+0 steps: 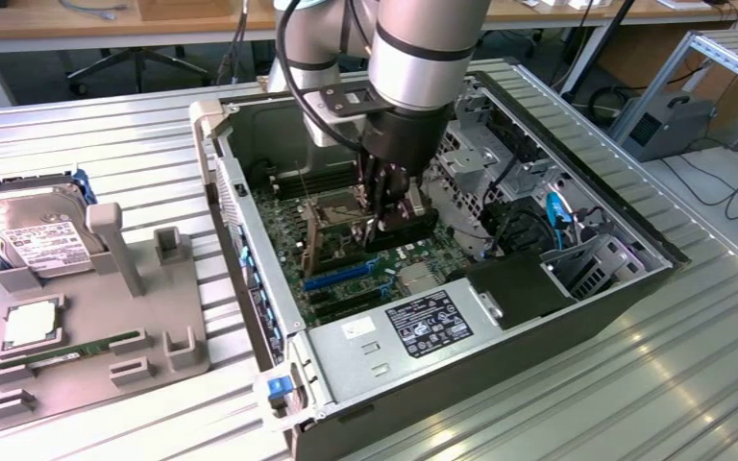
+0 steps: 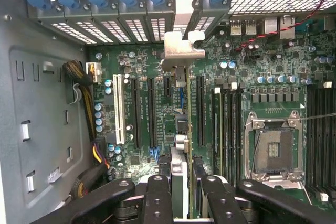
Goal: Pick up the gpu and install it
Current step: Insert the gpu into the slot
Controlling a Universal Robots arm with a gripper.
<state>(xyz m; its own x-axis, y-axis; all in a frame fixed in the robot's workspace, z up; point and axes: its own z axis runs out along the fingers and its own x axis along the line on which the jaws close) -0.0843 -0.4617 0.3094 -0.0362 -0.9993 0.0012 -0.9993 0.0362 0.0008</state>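
The gripper [image 2: 181,187], jaws part-closed on the gpu's [image 2: 181,129] upper edge, holds the card edge-on over the motherboard [image 2: 262,66] inside the open computer case [image 1: 382,351]. Good practice: keep the card vertical, its metal end bracket [image 2: 182,48] aligned with the rear slot opening at 9 o'clock, and press evenly. The parts tray [image 1: 151,370], at 9 o'clock from the case, holds a hard drive [image 1: 36,235], a RAM stick [image 1: 68,351] and a processor [image 1: 32,322].
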